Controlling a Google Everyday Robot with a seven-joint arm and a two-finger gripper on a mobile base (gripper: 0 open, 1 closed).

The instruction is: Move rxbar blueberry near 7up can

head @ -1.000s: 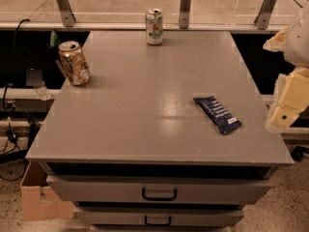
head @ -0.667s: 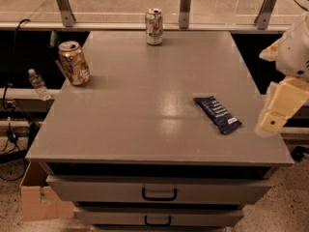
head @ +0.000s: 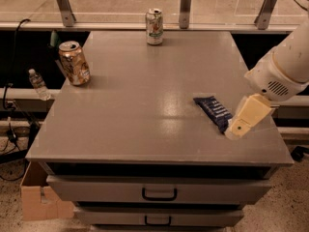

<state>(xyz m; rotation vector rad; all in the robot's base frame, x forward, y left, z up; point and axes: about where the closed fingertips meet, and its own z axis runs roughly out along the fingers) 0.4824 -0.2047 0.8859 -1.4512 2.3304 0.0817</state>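
A: Where's the gripper [head: 236,129]?
B: Right side of the table [head: 145,105], toward the front. Its tip is at the near end of the bar [head: 214,111], angled down-left. Touching or just above: one view doesn't settle it. Spread or closed: can't tell, it reads as one cream block.
A: Bar itself?
B: Flat on the table, right half, toward the front. Dark navy wrapper, white lettering, oblong. Long axis runs diagonal, with the far end pointing back-left and the near end by the gripper tip. Looks thin, so probably little height to pinch.
A: 7up can [head: 154,26]?
B: Upright at the back edge, about centre. Silvery-white, green markings. Well apart from the bar. The gold can [head: 74,63] at the left edge is dented and isn't the target.
A: So the step in hand is the grasp.
B: Looks like it. By the layout, the bar isn't near the can yet. To do it well: centre over the bar's middle rather than its end, align the gripper across the short width, come down to the tabletop, then close. An end grasp would probably let the wrapper droop or twist out.
A: Risks?
B: Nudging the bar off the right edge, which is close. On the carry, stop short of the can so it isn't knocked over.
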